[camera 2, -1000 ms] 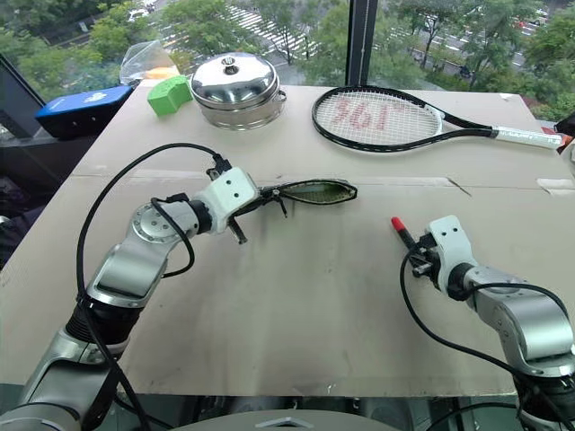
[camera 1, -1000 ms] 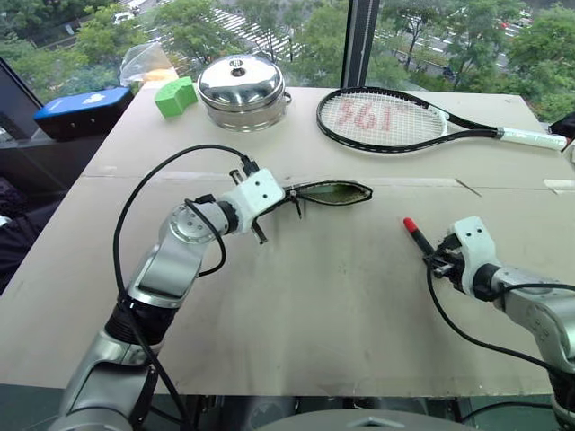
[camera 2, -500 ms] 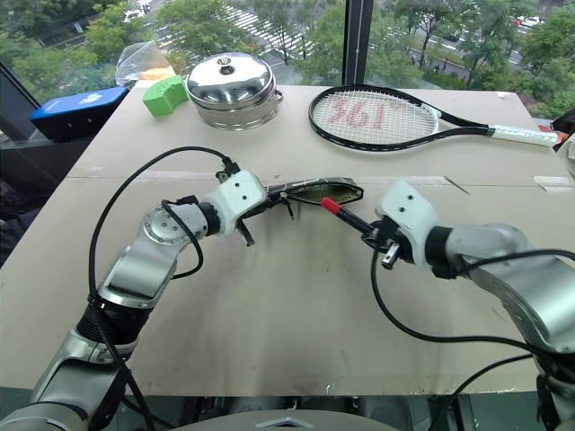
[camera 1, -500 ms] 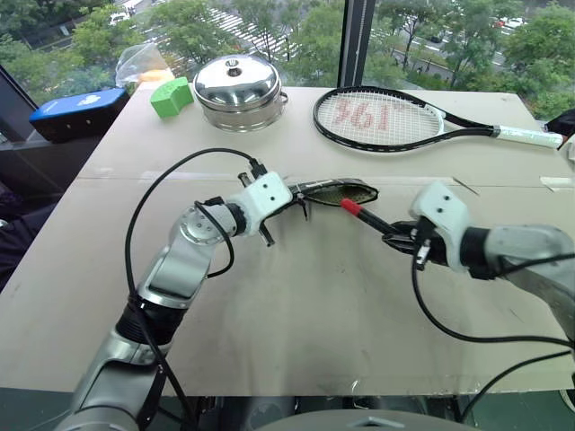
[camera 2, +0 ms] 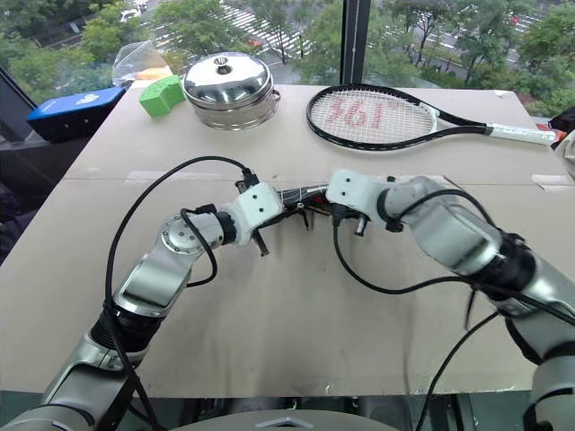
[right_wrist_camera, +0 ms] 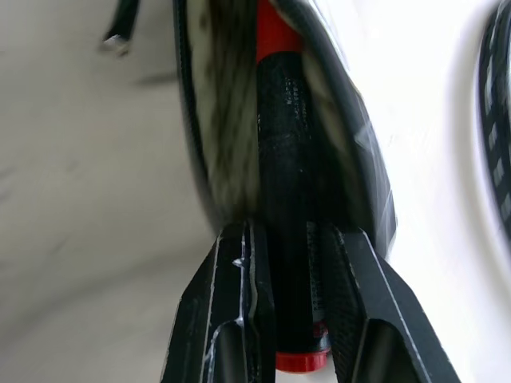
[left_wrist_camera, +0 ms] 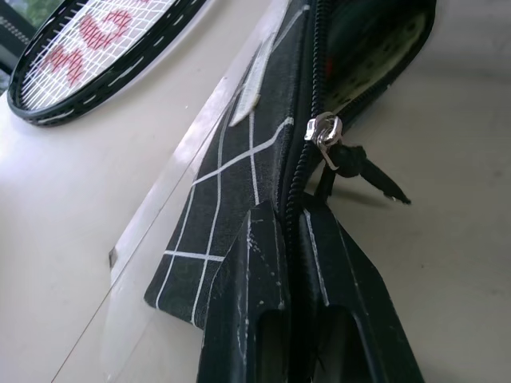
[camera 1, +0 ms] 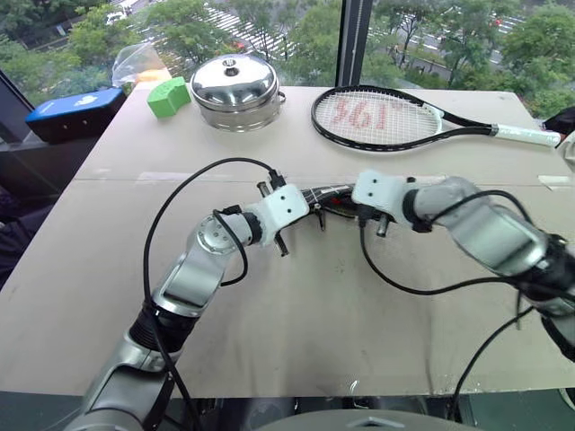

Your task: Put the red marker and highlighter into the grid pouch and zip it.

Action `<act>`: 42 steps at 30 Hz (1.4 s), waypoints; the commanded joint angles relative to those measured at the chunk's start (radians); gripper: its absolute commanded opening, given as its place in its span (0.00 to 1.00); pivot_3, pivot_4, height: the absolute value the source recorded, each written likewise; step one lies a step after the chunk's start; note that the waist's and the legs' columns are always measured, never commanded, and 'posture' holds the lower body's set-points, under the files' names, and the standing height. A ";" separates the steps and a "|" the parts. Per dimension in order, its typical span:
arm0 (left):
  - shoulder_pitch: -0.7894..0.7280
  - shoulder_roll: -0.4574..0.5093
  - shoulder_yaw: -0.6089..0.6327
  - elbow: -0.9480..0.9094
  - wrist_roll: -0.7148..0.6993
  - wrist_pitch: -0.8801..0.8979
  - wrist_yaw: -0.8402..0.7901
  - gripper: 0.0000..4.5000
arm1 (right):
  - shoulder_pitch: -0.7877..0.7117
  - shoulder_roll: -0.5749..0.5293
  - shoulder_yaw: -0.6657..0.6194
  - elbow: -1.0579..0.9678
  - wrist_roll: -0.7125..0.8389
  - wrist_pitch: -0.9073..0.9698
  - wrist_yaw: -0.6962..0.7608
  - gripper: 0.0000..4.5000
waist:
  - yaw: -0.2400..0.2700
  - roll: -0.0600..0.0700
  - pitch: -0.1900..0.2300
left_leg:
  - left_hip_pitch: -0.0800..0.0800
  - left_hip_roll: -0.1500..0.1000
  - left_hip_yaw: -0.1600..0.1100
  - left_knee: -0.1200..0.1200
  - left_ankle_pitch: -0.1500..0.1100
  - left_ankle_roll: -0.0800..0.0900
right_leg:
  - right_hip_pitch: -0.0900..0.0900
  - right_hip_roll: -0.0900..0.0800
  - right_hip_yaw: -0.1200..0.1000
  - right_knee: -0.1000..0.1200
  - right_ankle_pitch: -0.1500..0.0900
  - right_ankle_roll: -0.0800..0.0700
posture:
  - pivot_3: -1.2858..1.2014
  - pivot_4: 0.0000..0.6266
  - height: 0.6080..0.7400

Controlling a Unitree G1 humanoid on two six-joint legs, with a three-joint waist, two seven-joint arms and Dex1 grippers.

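The grid pouch [camera 1: 325, 191] lies open in the middle of the table, black with white lines [left_wrist_camera: 239, 152]. Its zipper pull [left_wrist_camera: 323, 132] sits near the end that my left gripper [left_wrist_camera: 291, 239] is shut on. From the right, my right gripper [camera 1: 349, 208] meets the pouch's mouth. It is shut on the black barrel of the red marker [right_wrist_camera: 281, 183]. The marker's red cap [right_wrist_camera: 274, 36] is inside the opening, against the pale lining. The highlighter is hidden.
A tennis racket [camera 1: 382, 117] lies behind the pouch at the back right. A steel lidded pot [camera 1: 235, 83], a green block [camera 1: 167, 96] and a blue case [camera 1: 76, 109] stand at the back left. Bare cardboard tabletop [camera 1: 296, 314] stretches toward me.
My right arm has swung left and forward from the table's right side, rolling its wrist, and brought the marker's cap into the pouch's mouth. The left gripper with the pouch has drifted slightly right.
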State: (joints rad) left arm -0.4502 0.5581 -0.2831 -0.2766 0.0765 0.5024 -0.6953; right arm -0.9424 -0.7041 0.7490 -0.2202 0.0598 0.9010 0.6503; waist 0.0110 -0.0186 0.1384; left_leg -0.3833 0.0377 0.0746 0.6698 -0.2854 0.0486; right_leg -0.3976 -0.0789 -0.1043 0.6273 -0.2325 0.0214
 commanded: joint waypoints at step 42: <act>-0.091 -0.005 0.133 -0.115 -0.288 0.367 -0.018 0.00 | 0.420 0.742 -0.785 -0.081 0.475 0.182 -0.264 0.59 | -0.001 0.001 0.000 | 0.002 0.000 -0.001 -0.001 0.001 -0.001 | 0.001 0.000 0.000 0.002 0.001 0.001 | 0.52 0.24 1.00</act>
State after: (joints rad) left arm -0.5154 0.5449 -0.1664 -0.3428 -0.1937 0.8687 -0.7144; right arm -0.4967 0.0313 -0.0227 -0.2920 0.5105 1.1143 0.3854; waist 0.0103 -0.0174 0.1386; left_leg -0.3816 0.0375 0.0731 0.6692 -0.2847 0.0472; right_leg -0.3964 -0.0785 -0.1045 0.6297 -0.2312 0.0220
